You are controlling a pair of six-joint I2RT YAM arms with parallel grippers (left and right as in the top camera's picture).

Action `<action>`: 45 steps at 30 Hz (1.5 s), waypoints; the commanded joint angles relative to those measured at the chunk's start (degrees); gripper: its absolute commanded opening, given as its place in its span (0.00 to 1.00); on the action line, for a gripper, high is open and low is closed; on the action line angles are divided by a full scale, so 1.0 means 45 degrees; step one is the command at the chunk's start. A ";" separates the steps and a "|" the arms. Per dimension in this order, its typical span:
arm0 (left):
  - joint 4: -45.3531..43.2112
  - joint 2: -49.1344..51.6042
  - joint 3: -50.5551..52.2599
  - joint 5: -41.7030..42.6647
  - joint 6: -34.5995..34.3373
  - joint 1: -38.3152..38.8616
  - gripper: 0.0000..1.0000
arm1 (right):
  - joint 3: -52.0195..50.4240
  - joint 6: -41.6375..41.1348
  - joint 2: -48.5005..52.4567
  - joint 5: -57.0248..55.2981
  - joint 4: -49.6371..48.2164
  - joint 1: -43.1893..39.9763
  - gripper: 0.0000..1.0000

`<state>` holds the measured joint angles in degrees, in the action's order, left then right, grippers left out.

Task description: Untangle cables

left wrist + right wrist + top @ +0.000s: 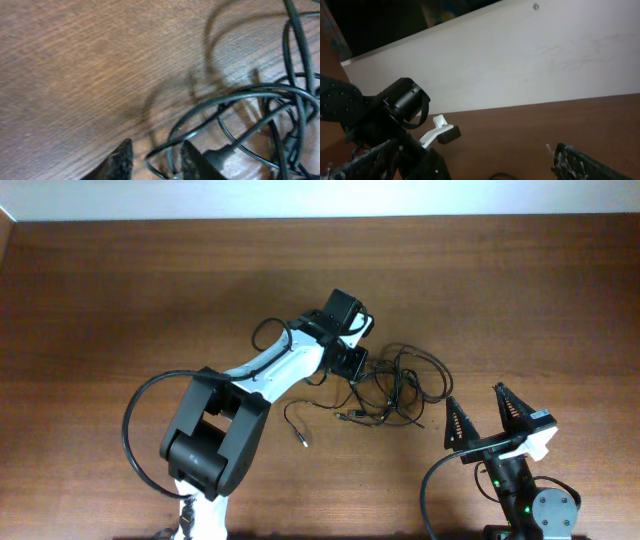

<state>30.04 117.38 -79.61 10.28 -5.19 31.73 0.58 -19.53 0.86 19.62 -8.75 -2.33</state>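
The cables (pixel 400 387) lie as a loose black tangle on the wooden table (pixel 120 290), right of centre. One free end (pixel 296 426) trails out to the left. My left gripper (pixel 352 364) sits at the tangle's left edge. In the left wrist view its fingertips (pixel 123 156) stand apart, and one strand of the cables (pixel 235 97) crosses the gap of the left gripper (pixel 157 157). A small plug (pixel 220 154) lies just right of it. My right gripper (pixel 476 402) is wide open to the right of the tangle and holds nothing. The right gripper (pixel 475 165) looks sideways across the table, at the left arm and the white wall.
The left arm's white and black body (pixel 215 430) stretches diagonally from the front edge. The right arm's base (pixel 545 510) sits at the front right. A white wall strip (pixel 320 198) borders the table's far side. A thick black base wire (pixel 135 435) loops at the front left.
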 commanded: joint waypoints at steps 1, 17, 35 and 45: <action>-0.0058 0.0442 0.0019 -0.0627 0.0214 -0.0024 0.31 | -0.0053 -0.0257 -0.0058 0.0165 0.0000 -0.0068 0.98; 0.3026 -0.3240 -0.0879 -0.0481 0.0219 -0.2064 0.00 | 0.6445 -0.0831 0.4566 0.0058 0.5717 -0.0068 0.99; 0.5804 -0.2982 -0.0199 0.1447 -0.0418 -0.3662 0.72 | 1.4246 0.0675 1.9734 0.4823 1.2021 0.2186 0.61; 0.2419 -0.0879 -0.0194 0.3186 -0.0656 -0.3123 0.55 | 1.4246 -0.1258 2.2858 0.2506 0.6037 0.4143 0.61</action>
<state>43.18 109.69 -81.03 23.07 -7.55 15.94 64.18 -22.35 102.15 35.03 21.17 15.05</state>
